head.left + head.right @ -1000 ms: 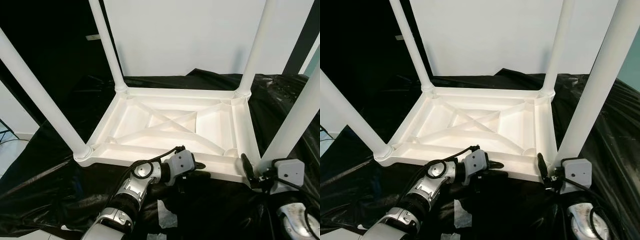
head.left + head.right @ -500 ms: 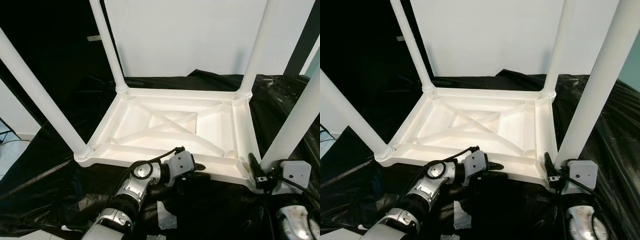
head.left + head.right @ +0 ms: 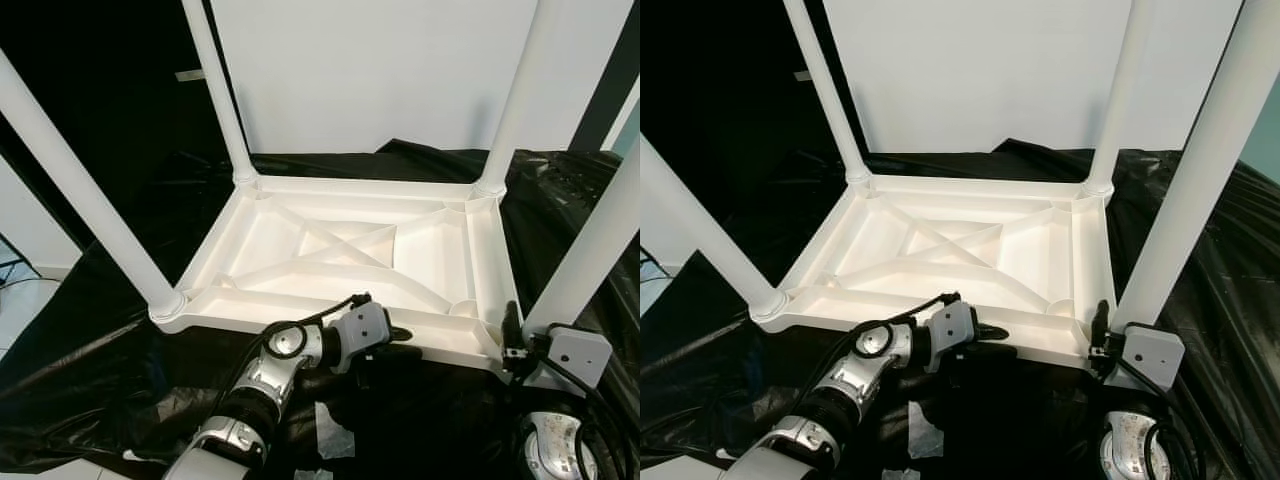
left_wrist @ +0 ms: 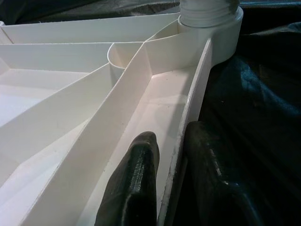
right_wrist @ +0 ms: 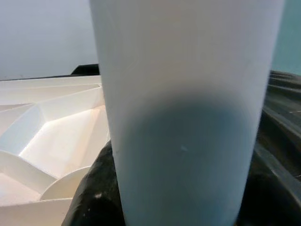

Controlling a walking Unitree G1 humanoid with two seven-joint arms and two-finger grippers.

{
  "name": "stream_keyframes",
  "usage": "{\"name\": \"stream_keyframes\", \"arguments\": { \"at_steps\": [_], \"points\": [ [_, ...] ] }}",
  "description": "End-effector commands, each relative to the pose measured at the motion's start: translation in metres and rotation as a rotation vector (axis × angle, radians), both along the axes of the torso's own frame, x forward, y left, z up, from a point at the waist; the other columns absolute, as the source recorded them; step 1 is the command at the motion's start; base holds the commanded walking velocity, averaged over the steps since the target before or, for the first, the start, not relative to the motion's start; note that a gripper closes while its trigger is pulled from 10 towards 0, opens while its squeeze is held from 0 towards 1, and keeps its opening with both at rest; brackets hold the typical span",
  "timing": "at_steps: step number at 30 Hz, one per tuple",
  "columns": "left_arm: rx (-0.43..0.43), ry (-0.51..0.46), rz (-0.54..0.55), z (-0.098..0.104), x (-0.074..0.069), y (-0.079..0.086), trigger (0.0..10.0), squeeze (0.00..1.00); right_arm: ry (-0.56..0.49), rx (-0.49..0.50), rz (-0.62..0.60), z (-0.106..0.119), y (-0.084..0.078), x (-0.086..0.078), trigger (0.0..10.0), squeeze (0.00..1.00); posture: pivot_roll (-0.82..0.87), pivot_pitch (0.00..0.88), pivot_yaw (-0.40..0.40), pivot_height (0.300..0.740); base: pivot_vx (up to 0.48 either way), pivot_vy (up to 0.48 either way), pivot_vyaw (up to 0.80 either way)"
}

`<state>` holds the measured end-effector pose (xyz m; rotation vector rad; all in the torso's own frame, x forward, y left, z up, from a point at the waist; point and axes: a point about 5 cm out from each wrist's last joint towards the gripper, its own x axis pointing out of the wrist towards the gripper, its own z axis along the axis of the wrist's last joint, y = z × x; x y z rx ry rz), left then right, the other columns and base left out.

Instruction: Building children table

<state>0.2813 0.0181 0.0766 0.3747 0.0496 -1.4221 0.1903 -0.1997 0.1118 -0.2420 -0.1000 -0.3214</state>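
The silver left arm is reaching forward and its two-fingered black left gripper is clamping the near rim of the upturned white plastic table top, one finger inside the rim, the other outside. The right gripper is wrapping its fingers round the base of that top's near right white leg.

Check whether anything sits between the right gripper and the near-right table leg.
Nothing visible does. The right gripper is already at the base of the near-right leg, its black fingers on either side of it. The left gripper grips the tabletop's near rim.
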Motion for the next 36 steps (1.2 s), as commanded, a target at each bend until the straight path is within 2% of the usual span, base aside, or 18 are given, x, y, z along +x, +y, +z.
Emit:
{"name": "stream_keyframes", "arguments": {
  "at_steps": [1,2,5,6,11,13,16,20,21,22,23,27,32,33,34,35,36],
  "points": [
    [0.075,0.071,0.169,-0.03,-0.007,0.007,10.0,0.0,0.101,-0.018,0.051,-0.016,0.001,-0.001,10.0,1.0,-0.15,0.0,0.064,0.74,0.0,0.0,0.0],
    [0.074,0.074,0.168,-0.031,-0.007,0.007,10.0,0.0,0.09,-0.003,0.154,-0.013,0.005,0.001,10.0,1.0,-0.16,0.0,0.066,0.74,0.0,0.0,0.0],
    [0.074,0.075,0.168,-0.031,-0.007,0.007,10.0,0.0,0.08,0.007,0.224,-0.012,0.008,0.003,10.0,1.0,-0.16,0.0,0.066,0.74,0.0,0.0,0.0],
    [0.076,0.078,0.161,-0.032,-0.009,0.006,10.0,0.0,0.065,0.004,0.284,-0.009,0.01,0.005,10.0,0.0,-0.16,0.0,0.069,0.74,0.0,0.0,0.0],
    [0.073,0.076,0.152,-0.031,-0.008,0.002,10.0,0.0,0.025,-0.021,0.406,0.007,0.009,0.014,10.0,0.0,-0.16,0.0,0.071,0.74,0.0,0.0,0.0],
    [0.072,0.076,0.154,-0.03,-0.008,0.002,10.0,0.0,0.027,-0.026,0.416,0.008,0.008,0.015,10.0,0.0,-0.16,0.0,0.071,0.74,0.0,0.0,0.0],
    [0.072,0.076,0.156,-0.03,-0.008,0.003,10.0,0.0,0.122,-0.015,0.541,0.003,0.008,0.012,10.0,0.0,-0.16,0.0,0.074,0.74,0.0,0.0,0.0],
    [0.076,0.076,0.152,-0.032,-0.009,0.004,10.0,0.0,0.195,-0.026,0.612,-0.006,0.002,0.006,10.0,0.0,-0.17,0.0,0.076,0.74,0.0,0.0,0.0],
    [0.077,0.076,0.15,-0.032,-0.009,0.004,10.0,0.0,0.216,-0.025,0.643,-0.008,0.001,0.003,1.9,0.0,-0.17,0.0,0.076,0.74,0.0,0.0,0.0],
    [0.077,0.076,0.15,-0.032,-0.009,0.004,10.0,0.0,0.216,-0.025,0.643,-0.008,0.001,0.003,1.9,0.0,-0.17,0.0,0.076,0.74,0.0,0.0,0.0],
    [0.077,0.074,0.151,-0.032,-0.009,0.004,10.0,0.0,0.229,-0.026,0.664,-0.009,-0.001,0.001,0.0,0.0,-0.17,0.0,0.076,0.74,0.0,0.0,0.0],
    [0.075,0.07,0.158,-0.03,-0.007,0.005,10.0,0.0,0.236,-0.012,0.679,-0.01,-0.002,0.0,0.0,0.0,-0.16,0.0,0.075,0.74,0.0,0.0,0.0],
    [0.074,0.069,0.159,-0.03,-0.007,0.006,10.0,0.0,0.224,0.042,0.642,-0.012,0.002,0.0,0.0,0.0,-0.15,0.0,0.075,0.74,0.0,0.0,0.0],
    [0.075,0.069,0.159,-0.031,-0.008,0.006,10.0,0.0,0.215,0.045,0.569,-0.014,0.002,0.0,0.0,0.0,-0.15,0.0,0.073,0.74,0.0,0.0,0.0],
    [0.075,0.069,0.16,-0.031,-0.008,0.007,10.0,0.0,0.2,0.061,0.433,-0.02,-0.001,-0.001,0.0,0.0,-0.15,0.0,0.071,0.74,0.0,0.0,0.0],
    [0.075,0.069,0.16,-0.031,-0.008,0.007,10.0,0.0,0.2,0.061,0.433,-0.02,-0.001,-0.001,0.0,0.0,-0.15,0.0,0.071,0.74,0.0,0.0,0.0],
    [0.076,0.069,0.161,-0.031,-0.008,0.007,10.0,0.0,0.19,0.069,0.314,-0.024,-0.004,-0.003,0.0,0.0,-0.15,0.0,0.071,0.74,0.0,0.0,0.0]
  ]
}}
